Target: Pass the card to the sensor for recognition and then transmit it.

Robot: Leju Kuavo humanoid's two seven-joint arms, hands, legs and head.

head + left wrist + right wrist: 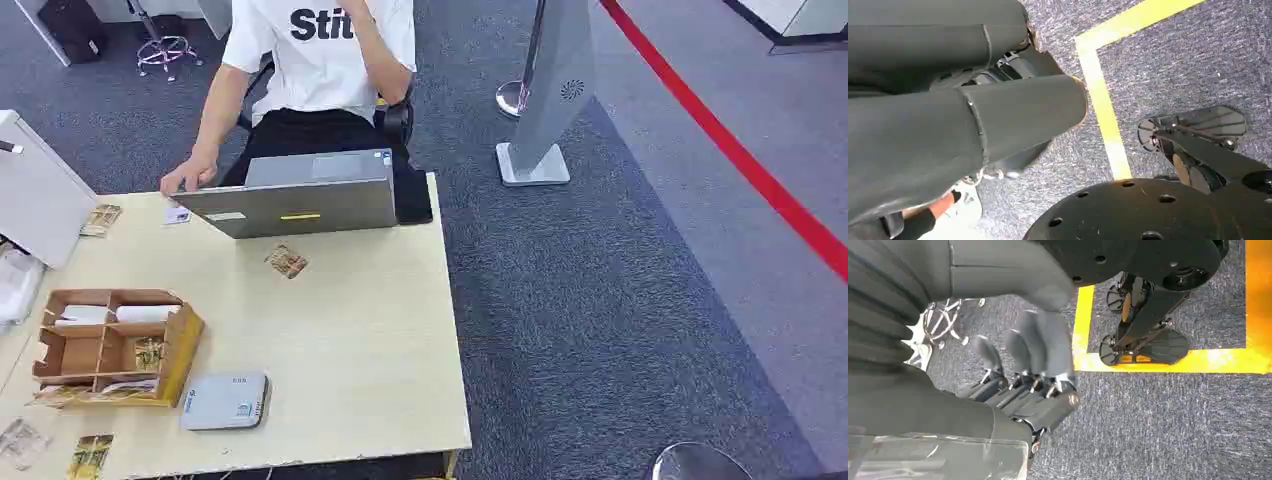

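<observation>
A patterned card [287,261] lies on the light wooden table [380,330], just in front of the grey laptop [300,205]. The flat grey sensor box [226,401] sits near the table's front edge, right of a wooden organiser [110,345]. More cards lie at the front left corner [90,455] and far left [100,218]. My left hand [998,115] hangs over the carpet with its fingers mostly curled in and nothing in it. My right hand [1033,370] also hangs low, fingers loosely bent and apart from the thumb, holding nothing.
A person in a white shirt [320,50] sits behind the laptop with one hand [188,177] on the table. A white box [35,195] stands at the table's left. A grey standing panel [548,100] and a red barrier belt [740,155] are on the right.
</observation>
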